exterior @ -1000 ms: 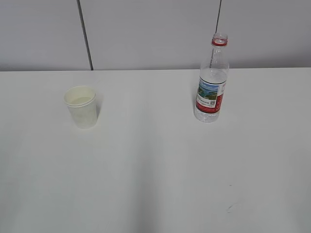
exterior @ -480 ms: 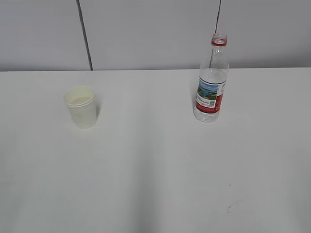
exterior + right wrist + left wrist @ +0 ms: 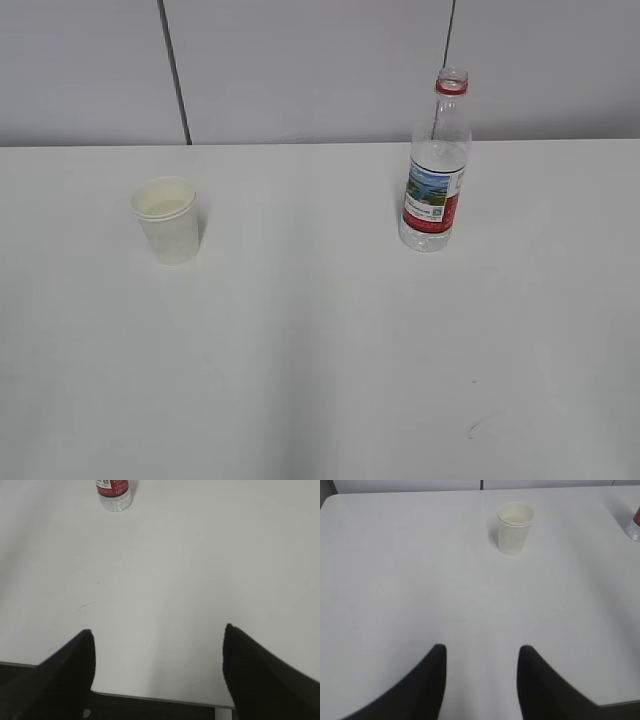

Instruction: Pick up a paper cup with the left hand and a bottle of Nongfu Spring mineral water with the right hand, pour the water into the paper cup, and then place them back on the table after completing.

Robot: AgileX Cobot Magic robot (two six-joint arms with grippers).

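Observation:
A white paper cup point(image 3: 168, 219) stands upright on the left of the white table point(image 3: 320, 350); it also shows in the left wrist view point(image 3: 515, 527), far ahead of my left gripper point(image 3: 481, 652), which is open and empty. An uncapped water bottle point(image 3: 436, 170) with a red and white label stands upright at the right, with clear water inside. Its lower part shows at the top of the right wrist view point(image 3: 114, 492), far ahead of my right gripper point(image 3: 157, 632), open and empty over the table's near edge. Neither arm shows in the exterior view.
A grey panelled wall point(image 3: 320, 70) runs behind the table. A small dark scuff mark point(image 3: 478, 427) lies near the front right. The bottle's edge shows at the far right of the left wrist view point(image 3: 635, 525). The table's near edge point(image 3: 150, 699) crosses the right wrist view.

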